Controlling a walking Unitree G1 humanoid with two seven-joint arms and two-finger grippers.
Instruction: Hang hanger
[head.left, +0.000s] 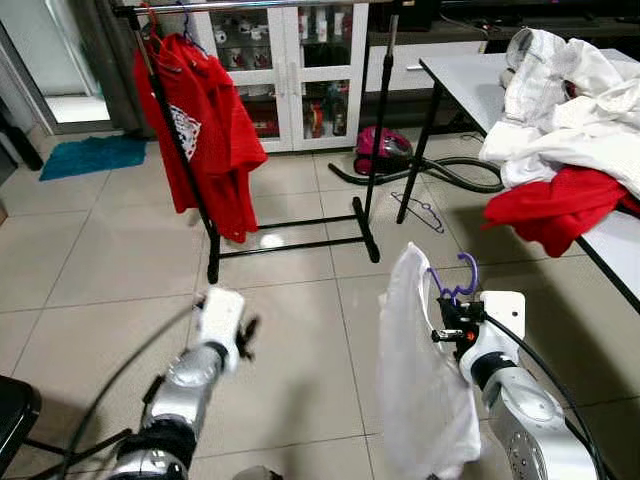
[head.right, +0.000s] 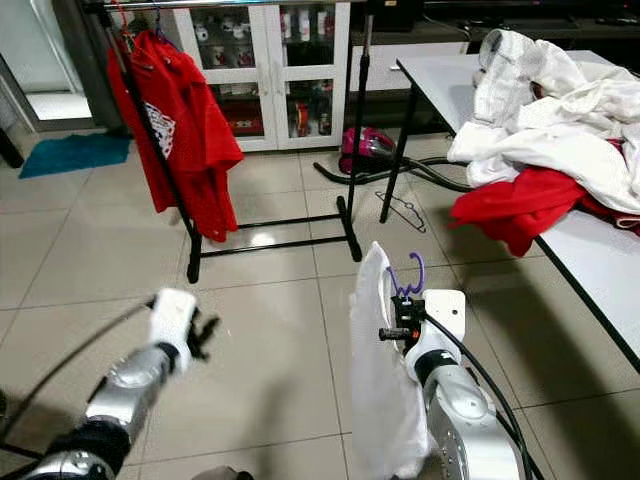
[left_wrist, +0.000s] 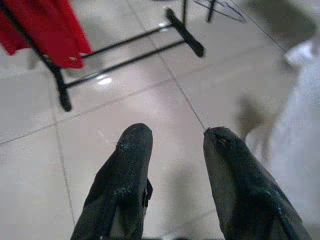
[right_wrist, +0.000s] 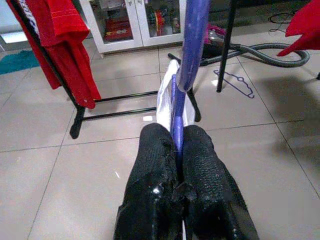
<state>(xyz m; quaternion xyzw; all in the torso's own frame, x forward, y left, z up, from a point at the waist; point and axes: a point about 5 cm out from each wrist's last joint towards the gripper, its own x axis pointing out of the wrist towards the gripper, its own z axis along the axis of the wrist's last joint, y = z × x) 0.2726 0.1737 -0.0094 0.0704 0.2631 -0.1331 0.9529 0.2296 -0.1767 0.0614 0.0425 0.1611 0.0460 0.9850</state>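
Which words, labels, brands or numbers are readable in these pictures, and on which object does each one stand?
No text can be read in these pictures.
White print on the red shirt hanging on the clothes rack: too blurred to read, and I cannot tell whether it has letters.
Bottles and boxes in the white glass-door cabinet: any labels are too small to read.
Vacuum cleaner, white garment and purple hanger in the right gripper: no visible marking.
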